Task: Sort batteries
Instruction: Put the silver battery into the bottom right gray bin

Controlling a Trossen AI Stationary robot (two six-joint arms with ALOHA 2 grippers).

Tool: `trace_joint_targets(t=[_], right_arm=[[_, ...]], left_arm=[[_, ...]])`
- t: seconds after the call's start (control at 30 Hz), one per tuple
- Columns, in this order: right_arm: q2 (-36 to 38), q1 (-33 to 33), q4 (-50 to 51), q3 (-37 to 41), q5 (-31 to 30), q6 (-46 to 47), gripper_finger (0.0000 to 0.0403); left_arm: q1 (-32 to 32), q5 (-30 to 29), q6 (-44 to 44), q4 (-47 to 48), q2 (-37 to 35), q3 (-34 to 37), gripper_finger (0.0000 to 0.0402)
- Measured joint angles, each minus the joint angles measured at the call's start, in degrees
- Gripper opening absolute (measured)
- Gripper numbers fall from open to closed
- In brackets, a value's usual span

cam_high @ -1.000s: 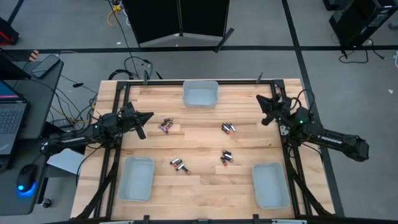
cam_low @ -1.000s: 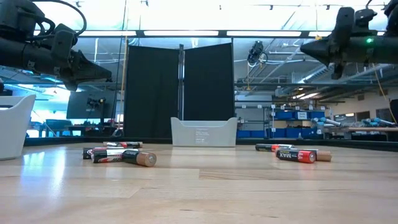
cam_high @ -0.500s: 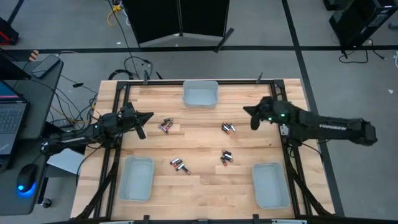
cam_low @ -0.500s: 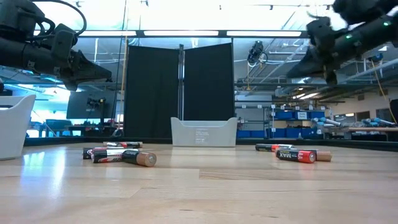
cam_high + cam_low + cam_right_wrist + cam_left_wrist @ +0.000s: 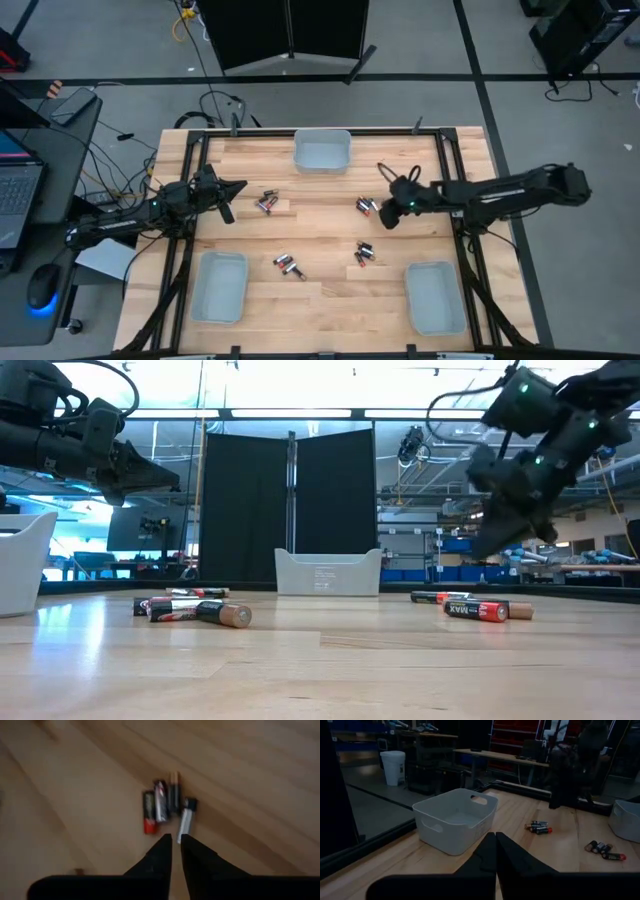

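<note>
Right gripper (image 5: 175, 840), fingers parted only narrowly, was poised above the battery cluster (image 5: 167, 806); wider opening and one-cell alignment were judged necessary.

Overhead looks straight down; low camera sits at tabletop level, facing twelve o'clock; both share the far tray (image 5: 322, 152) (image 5: 328, 572).

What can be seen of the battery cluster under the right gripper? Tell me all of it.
The cluster is four or five small cylinders lying flat on the bare wooden table, side by side and seemingly touching. One is red and black, others black, one silver-grey and slightly apart at an angle. It lies right of centre, below the far tray. The right gripper hovers close above, fingers slightly parted, not touching.
</note>
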State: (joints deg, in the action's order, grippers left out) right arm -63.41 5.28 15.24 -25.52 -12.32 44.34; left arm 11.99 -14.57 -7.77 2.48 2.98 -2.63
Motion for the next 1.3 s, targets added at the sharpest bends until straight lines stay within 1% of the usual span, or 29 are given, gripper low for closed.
trace_joint_targets(t=[0.13, 0.27, 0.43, 0.77, 1.1, 1.3], right_arm=[[-4.5, 0.0, -0.3, 0.0, 0.0, 0.5, 0.0099], [-7.2, 0.0, -3.0, 0.0, 0.0, 0.5, 0.0136], [-9.4, 0.1, -6.9, -0.1, 0.0, -0.6, 0.0165], [-15.3, 1.2, -9.4, -0.2, 0.0, -2.3, 0.0168], [-21.5, 2.3, -8.5, -4.1, -0.5, -6.1, 0.0159], [-22.2, 3.0, -6.7, -5.6, -0.4, -7.1, 0.0157]], left_arm=[[0.0, 0.0, 0.0, 0.0, 0.0, 0.0, 0.0006], [0.0, 0.0, 0.0, 0.0, 0.0, 0.0, 0.0006], [0.0, 0.0, 0.0, 0.0, 0.0, 0.0, 0.0006], [0.0, 0.0, 0.0, 0.0, 0.0, 0.0, 0.0006], [0.0, 0.0, 0.0, 0.0, 0.0, 0.0, 0.0006], [0.0, 0.0, 0.0, 0.0, 0.0, 0.0, 0.0006]])
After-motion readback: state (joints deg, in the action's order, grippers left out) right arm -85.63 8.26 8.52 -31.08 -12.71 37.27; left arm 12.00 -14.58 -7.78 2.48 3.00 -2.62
